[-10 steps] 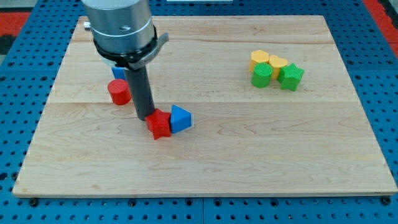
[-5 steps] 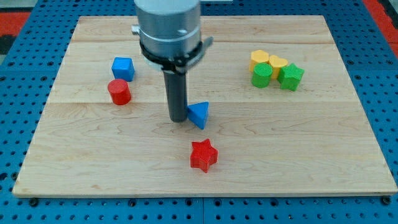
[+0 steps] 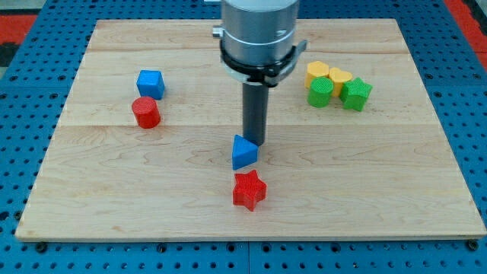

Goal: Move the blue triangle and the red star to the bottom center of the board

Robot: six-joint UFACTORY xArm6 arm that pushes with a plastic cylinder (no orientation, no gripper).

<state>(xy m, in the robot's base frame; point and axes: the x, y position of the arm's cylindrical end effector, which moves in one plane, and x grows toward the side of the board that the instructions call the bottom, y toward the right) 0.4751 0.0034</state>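
The blue triangle (image 3: 244, 152) lies a little below the middle of the wooden board (image 3: 396, 190), and we see our rod (image 3: 254, 114) coming down from the view's top to meet it. My tip (image 3: 254, 143) sits at the triangle's upper right edge, touching it or very nearly so; the exact contact is hard to make out from this angle. We carry no gripper, so there is nothing to open or close: the rod simply stands upright with its end against the block's upper side.

The red star (image 3: 249, 190) rests just below the blue triangle, toward the view's bottom, near it but with a thin strip of bare wood between the two. Both lie close to the board's bottom center, the star nearer the lower edge. My tip is well clear of the star, with the triangle between them.

At the view's left, a blue cube (image 3: 151, 83) sits above a red cylinder (image 3: 145, 113), the pair close together and well apart from the rod. At the view's upper right, two yellow blocks (image 3: 328, 74) and two green blocks (image 3: 338, 93) huddle in a tight cluster, touching one another. The board lies on a blue pegboard surface (image 3: 23, 99).
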